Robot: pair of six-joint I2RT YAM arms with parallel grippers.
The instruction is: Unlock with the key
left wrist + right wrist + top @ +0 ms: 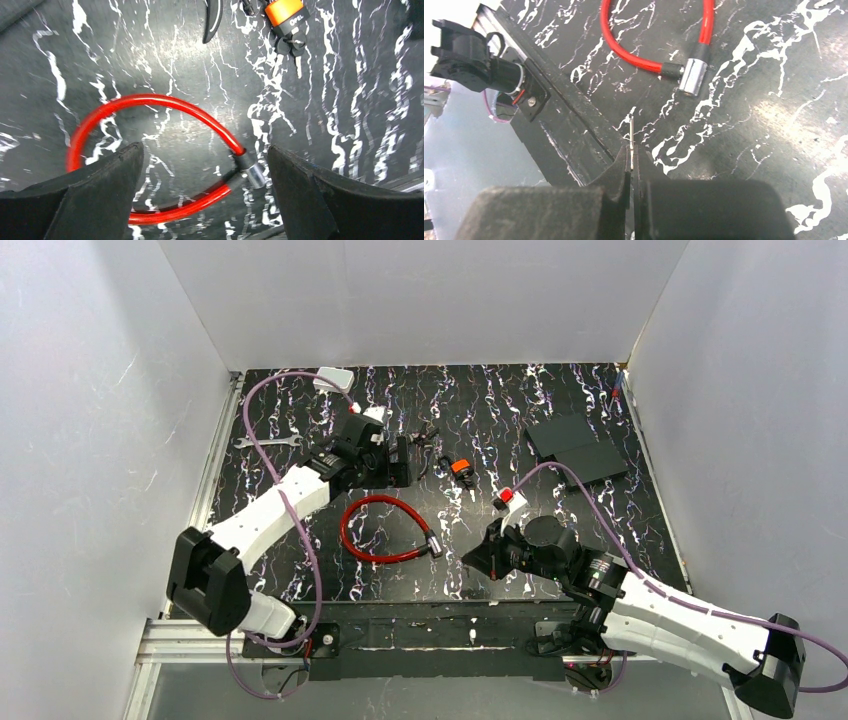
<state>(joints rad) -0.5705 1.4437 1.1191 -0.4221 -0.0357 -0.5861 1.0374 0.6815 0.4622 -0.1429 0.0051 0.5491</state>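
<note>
Looking down from the top view, my left tool (398, 462) hangs over the black, white-veined marble-pattern bench (500, 400), just beyond the glossy red cable loop (352, 525). The loop's short silver metal lock barrel (434, 546) lies at its right end. My right tool (472, 558) sits near that barrel, on its right. A stubby orange-and-black piece (460, 468) lies further back, between the two arms. The key is too small to make out here.

From the left wrist, my left tool stands wide open, its black fingers (90, 200) framing the loop and barrel below and touching neither.

From the right wrist, my right tool is pinched narrow on the tiny key (630, 136). Only its thin metal blade shows, edge-on, poking forward from between the pads near the bench's front edge; the head is hidden. The barrel lies ahead, apart from the blade.
</note>
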